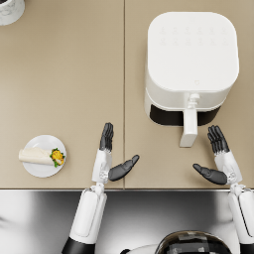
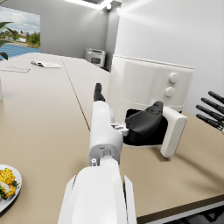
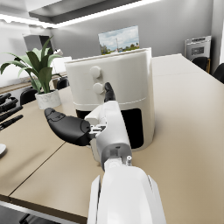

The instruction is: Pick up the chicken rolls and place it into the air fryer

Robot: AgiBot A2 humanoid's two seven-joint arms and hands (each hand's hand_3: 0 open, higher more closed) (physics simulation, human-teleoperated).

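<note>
Both arms reach forward, left hand (image 1: 110, 156) and right hand (image 1: 218, 158) empty, fingers straight, thumbs splayed inward

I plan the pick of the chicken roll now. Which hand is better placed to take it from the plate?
Left. The left hand is open and nearest the chicken roll on its plate, while the right hand hovers just to the right of the air fryer handle.

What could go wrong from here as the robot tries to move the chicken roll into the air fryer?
The chicken roll lies loose on a small plate near the table edge; a clumsy grasp by the left hand might push the plate off or spill the filling. The air fryer drawer is shut, so the roll cannot go in yet.
</note>
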